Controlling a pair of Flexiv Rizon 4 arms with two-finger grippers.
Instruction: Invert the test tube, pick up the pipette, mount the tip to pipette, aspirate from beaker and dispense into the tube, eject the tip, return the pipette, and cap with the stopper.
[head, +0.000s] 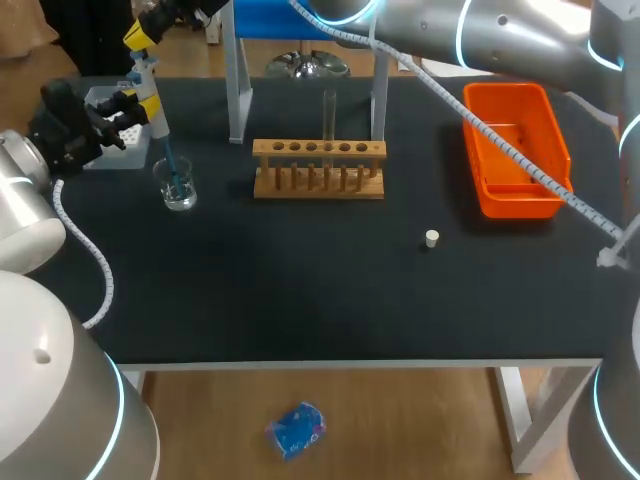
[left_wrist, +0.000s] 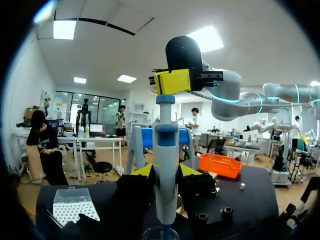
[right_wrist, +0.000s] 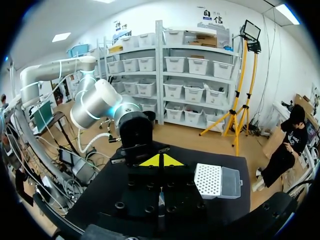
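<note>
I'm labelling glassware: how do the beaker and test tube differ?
The beaker is short and wide; the test tube is tall and thin. The beaker stands on the table; the test tube stands in the wooden rack. The pipette reaches into the beaker, not the test tube. Both are clear and upright.

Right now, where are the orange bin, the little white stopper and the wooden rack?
orange bin (head: 520, 205): head view, its front wall.
white stopper (head: 431, 238): head view, its top.
wooden rack (head: 318, 158): head view, its top board.

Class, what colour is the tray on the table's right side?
Orange; the tray shows best in the head view.
</note>
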